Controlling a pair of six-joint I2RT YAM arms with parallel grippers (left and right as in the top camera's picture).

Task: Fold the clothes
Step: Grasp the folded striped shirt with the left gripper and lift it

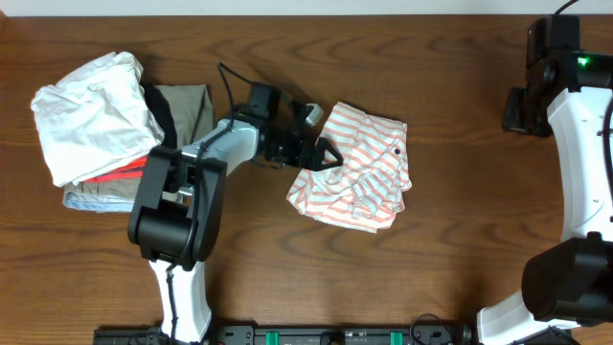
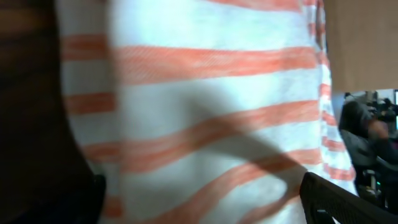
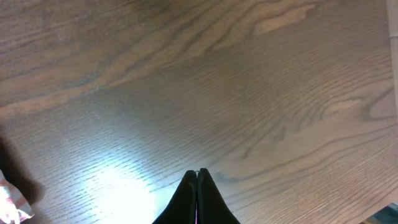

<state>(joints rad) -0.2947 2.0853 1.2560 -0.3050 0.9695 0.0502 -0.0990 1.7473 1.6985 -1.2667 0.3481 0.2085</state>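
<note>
Shirt, striped and crumpled, at the left arm's wide-spread jaws.

I see the table as dark wood with clear grain, smooth and lightly sheened; in the right wrist view a pale glare lies soft on it. The striped shirt is thin matt cloth, and its fine weave shows close up in the left wrist view. Left of the shirt, the white garment is crumpled matt cloth, and the khaki garment is a duller cloth. The left arm, also left of the shirt, has a black casing like matt plastic and a smooth white shell. The right gripper looks matt black.
</note>
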